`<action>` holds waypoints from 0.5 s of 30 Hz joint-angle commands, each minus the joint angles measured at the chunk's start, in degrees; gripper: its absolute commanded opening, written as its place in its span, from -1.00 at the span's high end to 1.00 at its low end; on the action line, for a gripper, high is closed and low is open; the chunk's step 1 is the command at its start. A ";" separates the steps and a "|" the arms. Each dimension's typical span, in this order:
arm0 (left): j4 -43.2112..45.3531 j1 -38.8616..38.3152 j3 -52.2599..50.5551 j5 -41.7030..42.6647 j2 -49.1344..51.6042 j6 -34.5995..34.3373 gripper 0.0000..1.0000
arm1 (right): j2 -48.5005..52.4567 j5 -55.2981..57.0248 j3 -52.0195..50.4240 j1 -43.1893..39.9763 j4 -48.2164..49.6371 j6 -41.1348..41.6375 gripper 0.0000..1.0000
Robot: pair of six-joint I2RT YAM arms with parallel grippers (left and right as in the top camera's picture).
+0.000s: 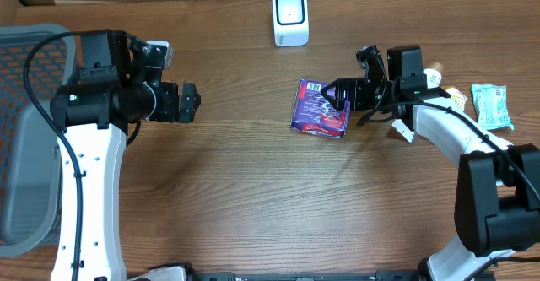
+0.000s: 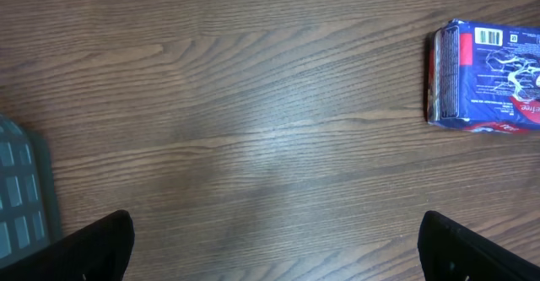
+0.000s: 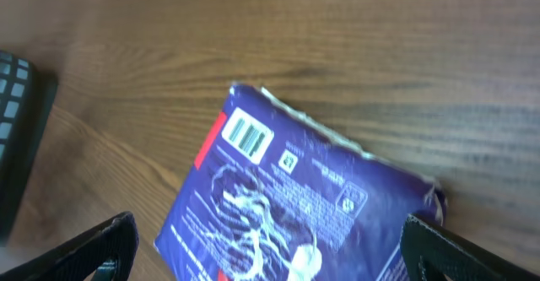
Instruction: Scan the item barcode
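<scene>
Step in hand: reaching for the pickup, nothing grabbed yet. Blue packet (image 1: 321, 108) lies flat on the desk (image 1: 253, 197), right of centre & toward the far edge, barcode (image 3: 249, 135) facing up near one corner. Right gripper (image 1: 340, 91) sits at the packet's right-hand edge, jaws spread as wide as they go & empty. In the wrist view they straddle the packet, but can't tell if anything touches. Left gripper (image 1: 192, 102) hangs over the left half of the desk, well apart from the packet, jaws also fully apart w/ nothing in them. White scanner (image 1: 290, 17) stands at the far edge, approx centre, near the packet. Grey basket (image 1: 25, 146) at the left edge. Next, prob: right arm drops, pinches the packet w/o covering the barcode, lifts, then turns the code toward the scanner's face. Packet looks thin & soft, so a grab off the flat desk may slip.
</scene>
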 commanded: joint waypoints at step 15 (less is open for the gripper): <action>0.22 -0.37 0.13 0.46 0.02 1.05 -0.99 | 1.07 -4.96 0.50 -7.10 -20.61 11.67 -1.00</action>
